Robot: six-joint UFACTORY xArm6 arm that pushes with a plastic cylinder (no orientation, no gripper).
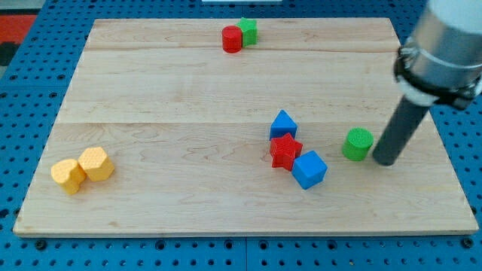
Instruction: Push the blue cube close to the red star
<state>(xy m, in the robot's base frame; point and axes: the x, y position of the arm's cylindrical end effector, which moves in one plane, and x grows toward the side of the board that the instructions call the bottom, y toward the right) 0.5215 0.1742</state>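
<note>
The blue cube (309, 169) lies right of the board's middle, touching the lower right side of the red star (285, 150). A second blue block (283, 124), wedge-like in shape, touches the star's upper side. My tip (385, 160) stands to the view's right of these, about a hundred pixels right of the blue cube, close beside a green cylinder (358, 144).
A red cylinder (232, 39) and a green block (247, 31) sit together at the view's top. Two yellow blocks (83, 169) lie side by side at the lower left. The wooden board (151, 90) rests on a blue pegboard.
</note>
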